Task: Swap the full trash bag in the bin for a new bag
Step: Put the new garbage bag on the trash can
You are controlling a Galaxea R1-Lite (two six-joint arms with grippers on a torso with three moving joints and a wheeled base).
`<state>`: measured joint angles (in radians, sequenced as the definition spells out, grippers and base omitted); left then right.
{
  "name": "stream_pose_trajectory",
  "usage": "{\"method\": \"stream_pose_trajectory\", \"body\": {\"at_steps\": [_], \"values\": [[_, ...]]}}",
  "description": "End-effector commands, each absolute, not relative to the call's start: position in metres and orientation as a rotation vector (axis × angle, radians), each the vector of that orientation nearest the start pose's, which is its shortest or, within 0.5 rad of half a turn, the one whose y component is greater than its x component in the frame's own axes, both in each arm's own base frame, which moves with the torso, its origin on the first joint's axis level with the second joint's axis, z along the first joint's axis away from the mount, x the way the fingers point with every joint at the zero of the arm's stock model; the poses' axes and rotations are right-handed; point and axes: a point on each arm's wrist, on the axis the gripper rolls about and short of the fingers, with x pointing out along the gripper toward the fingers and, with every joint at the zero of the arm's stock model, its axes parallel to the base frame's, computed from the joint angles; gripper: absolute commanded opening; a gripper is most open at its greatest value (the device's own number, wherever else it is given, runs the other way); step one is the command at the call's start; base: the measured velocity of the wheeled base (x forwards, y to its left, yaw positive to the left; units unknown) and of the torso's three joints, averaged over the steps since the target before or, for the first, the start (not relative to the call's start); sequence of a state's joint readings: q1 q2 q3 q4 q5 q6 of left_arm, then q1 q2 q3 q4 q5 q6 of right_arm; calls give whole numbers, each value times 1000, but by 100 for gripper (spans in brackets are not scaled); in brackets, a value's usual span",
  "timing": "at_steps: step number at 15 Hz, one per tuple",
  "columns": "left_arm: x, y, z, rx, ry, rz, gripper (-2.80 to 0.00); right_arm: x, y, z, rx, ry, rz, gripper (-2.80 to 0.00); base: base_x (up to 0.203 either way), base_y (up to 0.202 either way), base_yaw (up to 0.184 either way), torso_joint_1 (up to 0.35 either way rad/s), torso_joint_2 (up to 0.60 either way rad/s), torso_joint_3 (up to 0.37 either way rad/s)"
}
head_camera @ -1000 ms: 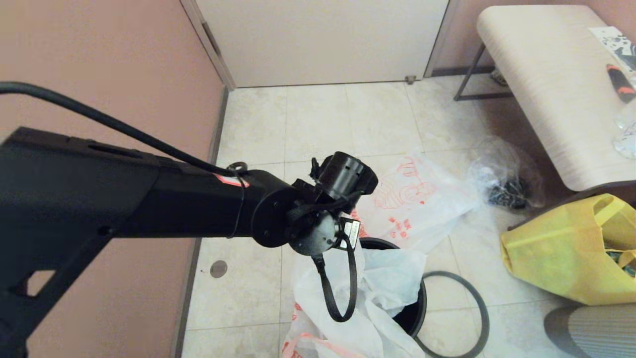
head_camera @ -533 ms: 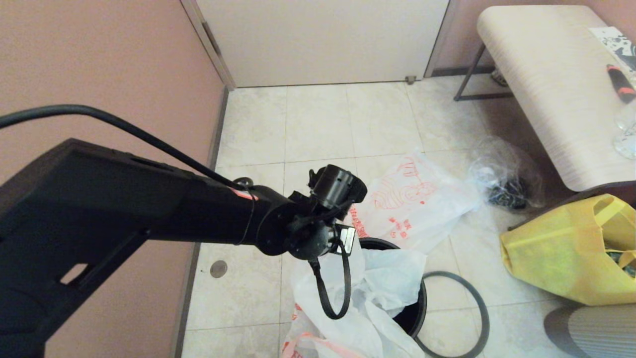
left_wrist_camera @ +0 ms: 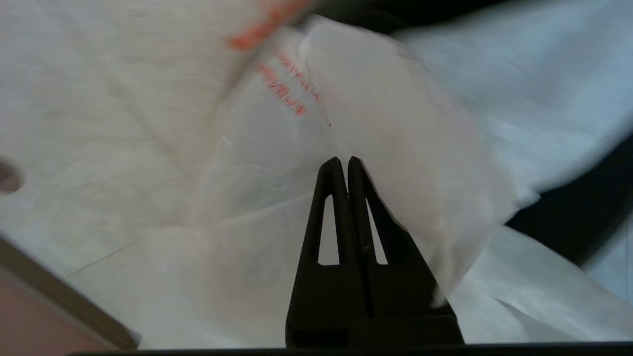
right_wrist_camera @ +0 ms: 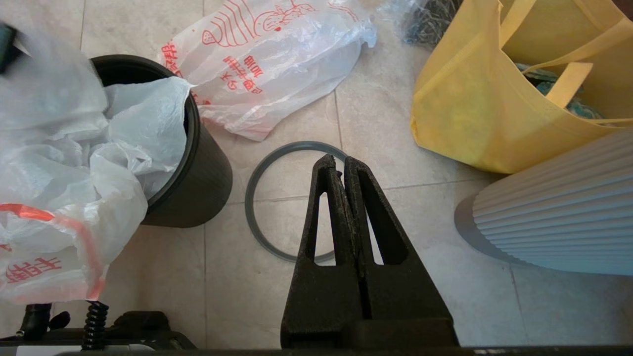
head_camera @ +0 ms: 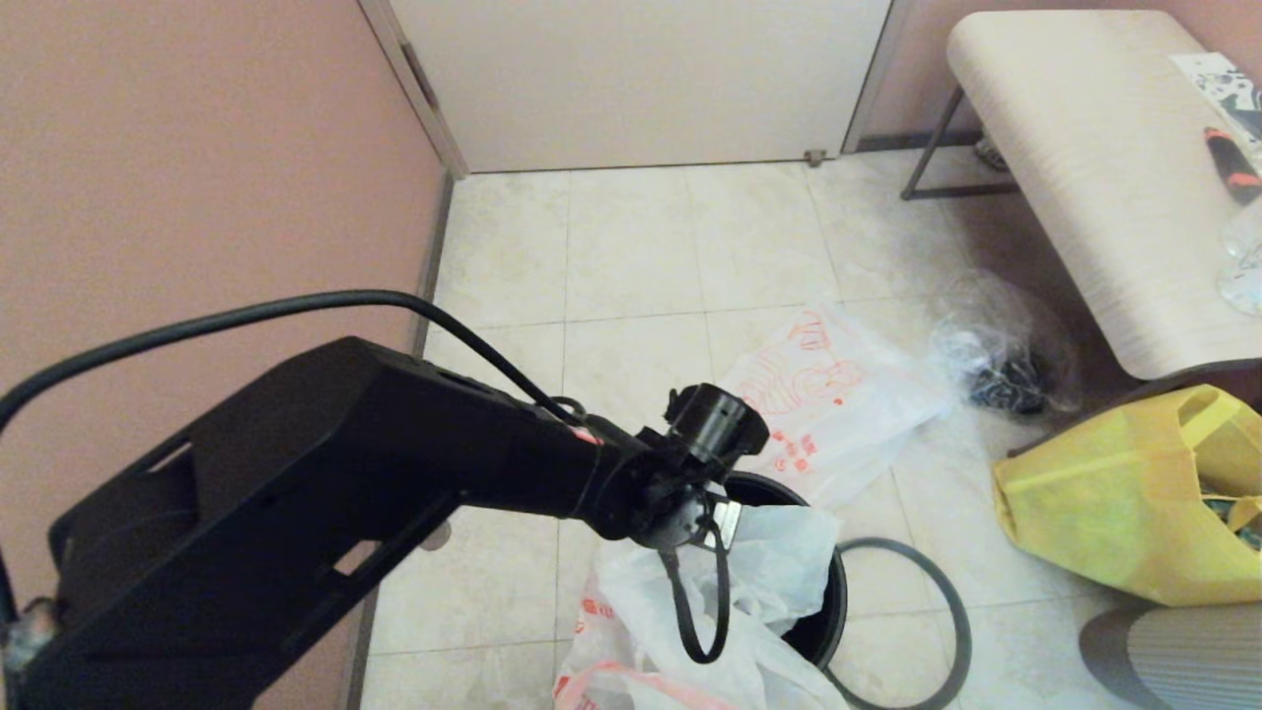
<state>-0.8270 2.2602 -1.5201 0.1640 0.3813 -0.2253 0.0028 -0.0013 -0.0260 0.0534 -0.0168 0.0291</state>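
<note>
1. The bin [head_camera: 833, 602] stands on the tiled floor [head_camera: 631, 256]. A white plastic bag with orange-red print, the new bag [head_camera: 779, 567], is bunched in its mouth and spills over the near side.
2. The dark grey rim hoop [right_wrist_camera: 257, 207] lies flat on the floor just beside the bin, off it.
3. The full trash bag [head_camera: 838, 394] lies on the floor behind the bin, touching its far edge.
4. A yellow tote bag [head_camera: 1114, 503] stands open to the right with items inside that cannot be made out; a clear bag [head_camera: 1006, 355] with dark contents lies near the table [head_camera: 1085, 168].
5. The left pincer [left_wrist_camera: 344, 160] is closed, its tips pressed against the white plastic over the bin; whether film is pinched between them cannot be told.
6. The right pincer [right_wrist_camera: 336, 160] is closed on nothing, parked above the hoop.
7. Against a second ago, the left arm [head_camera: 394, 483] sits lower and further right in the head view, closer over the bin; the bags and hoop lie as before.
</note>
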Motion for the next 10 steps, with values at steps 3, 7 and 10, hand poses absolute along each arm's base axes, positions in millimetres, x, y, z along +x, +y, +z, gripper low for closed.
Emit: {"method": "stream_pose_trajectory", "body": {"at_steps": [3,7,10], "values": [[283,-344,55,397,844,-375,-280,-25,0,77,29,27,-13,-280,0,0,0,0,0,0],[295,-369,11,462,861,-316,-280,-25,0,77,29,27,-14,-280,0,0,0,0,0,0],[319,-378,-27,479,839,-236,-280,-25,0,77,29,27,-13,-280,0,0,0,0,0,0]]}}
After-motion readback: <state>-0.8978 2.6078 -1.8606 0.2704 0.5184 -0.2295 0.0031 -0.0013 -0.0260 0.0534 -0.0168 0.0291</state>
